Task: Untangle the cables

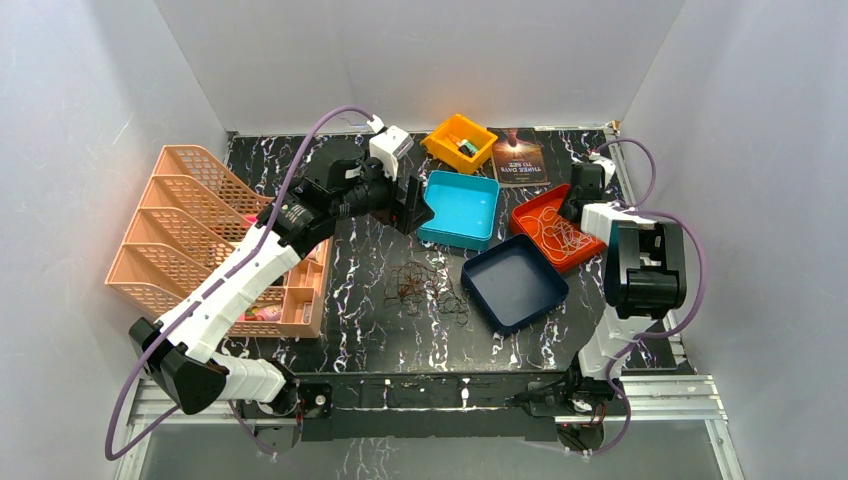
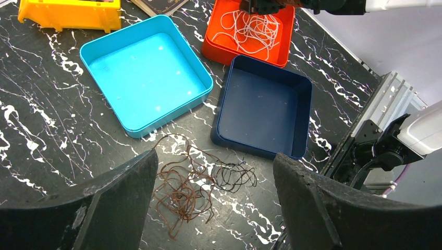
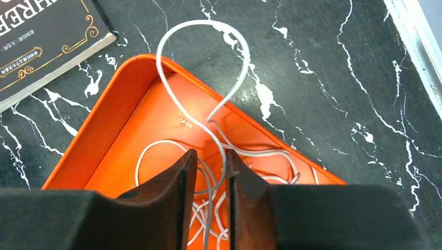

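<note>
Hair-thin and curly stuff all round: a white cord (image 2: 250, 28) was piled loosely in the orange tray (image 3: 120, 104). A loopy reddish-brown clump (image 2: 180, 190) was snagged with a bit of black cord (image 2: 237, 177) out on the marbled table (image 2: 41, 104), just beside the navy tray (image 2: 260, 109). The right gripper (image 3: 209, 156) was held over the orange tray, jaws only a sliver apart. One white strand was threaded through that gap and arched out past the tray's rim. The left gripper (image 2: 215, 159) was spread wide with nothing held. The brown-and-black tangle was seen below, between its fingers.
</note>
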Robot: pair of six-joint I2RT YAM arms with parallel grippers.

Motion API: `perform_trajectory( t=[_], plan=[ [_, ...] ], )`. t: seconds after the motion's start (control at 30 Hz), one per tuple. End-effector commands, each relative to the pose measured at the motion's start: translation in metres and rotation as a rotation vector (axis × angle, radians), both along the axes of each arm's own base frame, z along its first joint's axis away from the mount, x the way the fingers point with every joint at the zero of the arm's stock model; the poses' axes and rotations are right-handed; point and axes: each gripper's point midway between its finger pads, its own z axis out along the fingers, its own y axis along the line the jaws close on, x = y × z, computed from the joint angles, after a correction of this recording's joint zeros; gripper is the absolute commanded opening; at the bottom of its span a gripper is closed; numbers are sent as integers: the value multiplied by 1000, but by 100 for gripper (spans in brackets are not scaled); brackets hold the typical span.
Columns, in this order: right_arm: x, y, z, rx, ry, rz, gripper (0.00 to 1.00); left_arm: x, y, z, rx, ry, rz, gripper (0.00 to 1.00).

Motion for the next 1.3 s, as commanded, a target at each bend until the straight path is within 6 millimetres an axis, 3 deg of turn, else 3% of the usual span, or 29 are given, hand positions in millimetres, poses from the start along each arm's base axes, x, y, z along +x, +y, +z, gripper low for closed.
perform_trajectory(
  t=[0.0, 0.17, 0.3, 0.37, 0.57, 0.93, 1.13, 1.27],
  plan=[
    [16, -2, 20, 14, -74, 8, 30, -5, 4, 13, -23, -31, 2, 80],
    [7, 15, 12, 75, -32, 79, 15, -6, 4, 15, -29, -32, -3, 80],
    [-6, 28, 5, 132, 1, 129, 10, -5, 3, 15, -25, -34, -7, 81],
    [-13, 36, 2, 166, 22, 151, 9, -5, 2, 14, -24, -29, -11, 81],
    [-24, 51, 22, 218, 3, 222, 9, -6, 1, 13, -30, -21, -17, 81],
    [-42, 79, 37, 324, 29, 348, 10, -6, 0, 12, -30, -16, -16, 81],
    [-51, 89, 33, 366, 52, 387, 10, -4, -2, 10, -30, -9, -21, 81],
    [-52, 84, 21, 346, 80, 369, 14, -4, -4, 9, -31, -4, -25, 81]
  ],
)
